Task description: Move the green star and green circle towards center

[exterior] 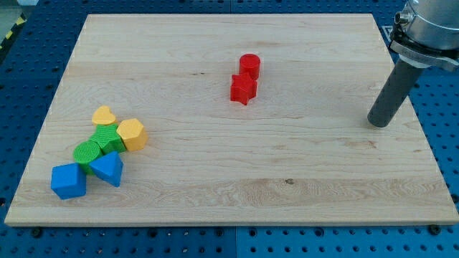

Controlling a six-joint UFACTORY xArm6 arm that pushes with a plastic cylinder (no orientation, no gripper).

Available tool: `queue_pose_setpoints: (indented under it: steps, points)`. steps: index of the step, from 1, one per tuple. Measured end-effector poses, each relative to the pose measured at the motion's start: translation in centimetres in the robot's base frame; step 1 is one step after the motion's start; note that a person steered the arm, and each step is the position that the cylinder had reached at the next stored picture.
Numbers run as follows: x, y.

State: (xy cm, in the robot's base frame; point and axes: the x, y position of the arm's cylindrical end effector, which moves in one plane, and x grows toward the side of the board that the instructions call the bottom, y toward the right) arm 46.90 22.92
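The green star and the green circle lie touching each other in a cluster at the view's lower left of the wooden board. A yellow heart and a yellow hexagon sit just above and right of the green star. A blue triangle and a blue cube sit below the green circle. My tip rests on the board at the view's far right, far from the cluster.
A red cylinder and a red star stand touching, above the board's middle. The board lies on a blue perforated table.
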Motion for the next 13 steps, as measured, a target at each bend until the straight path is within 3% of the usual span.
queue_pose_setpoints:
  steps: [1, 3, 5, 7, 9, 10, 12, 13]
  points:
    - [0.0, -0.1]
    - [3.1, -11.1]
    - [2.3, -21.1]
    - [-5.1, -28.3]
    - [-6.6, -45.3]
    - [-4.3, -51.6]
    - [9.6, -52.8]
    - [11.5, -52.8]
